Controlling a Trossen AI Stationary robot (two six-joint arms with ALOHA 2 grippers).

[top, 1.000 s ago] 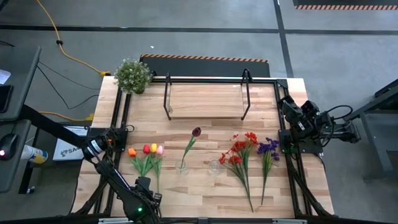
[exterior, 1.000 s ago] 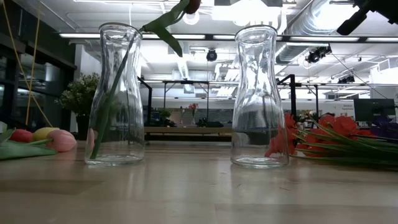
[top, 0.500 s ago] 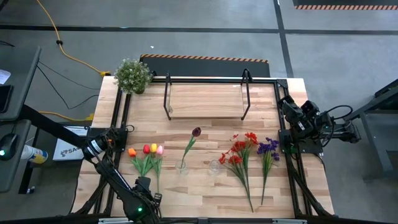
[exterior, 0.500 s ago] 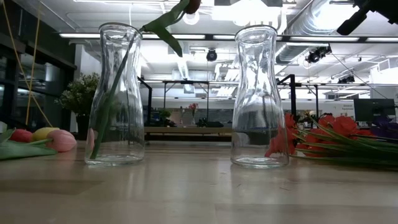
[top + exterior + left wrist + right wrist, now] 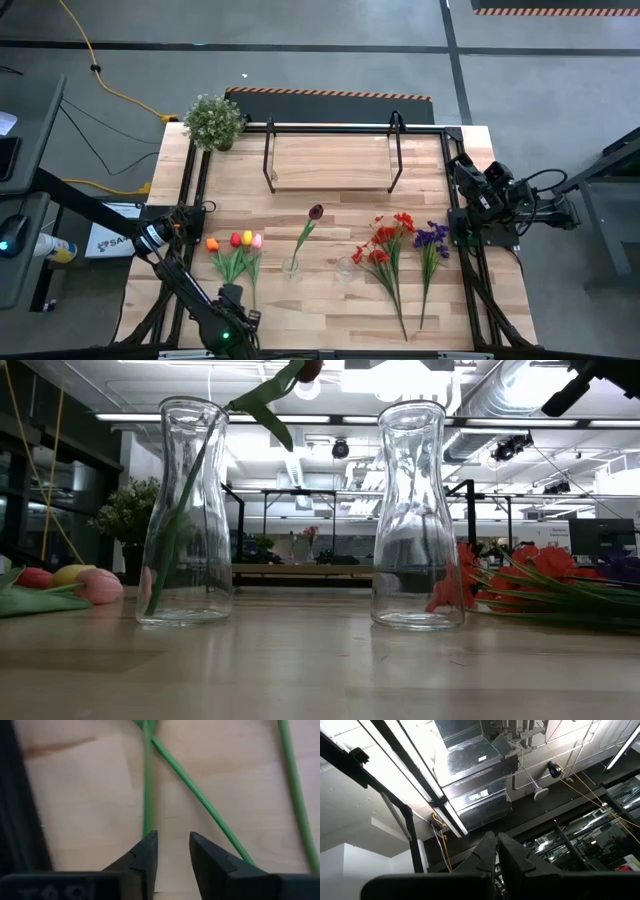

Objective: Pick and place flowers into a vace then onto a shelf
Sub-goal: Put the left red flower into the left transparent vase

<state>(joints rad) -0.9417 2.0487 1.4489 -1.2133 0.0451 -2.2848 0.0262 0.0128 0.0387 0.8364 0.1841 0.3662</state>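
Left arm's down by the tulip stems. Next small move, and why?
Probably ease the left tool down and shut it on the nearest tulip stem. Its fingers stand slightly apart just above the bare green stems on the table, holding nothing. One vase already has the maroon tulip; the other vase is empty. The right tool waits at the table's edge, pointing up.

The left gripper has closed partway — flowers (image 5: pixel 236 252) and vases unchanged.

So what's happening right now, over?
Left gripper low over the tulip stems, jaws open. Right gripper parked at table edge, shut. One maroon tulip in vase; shelf bare.
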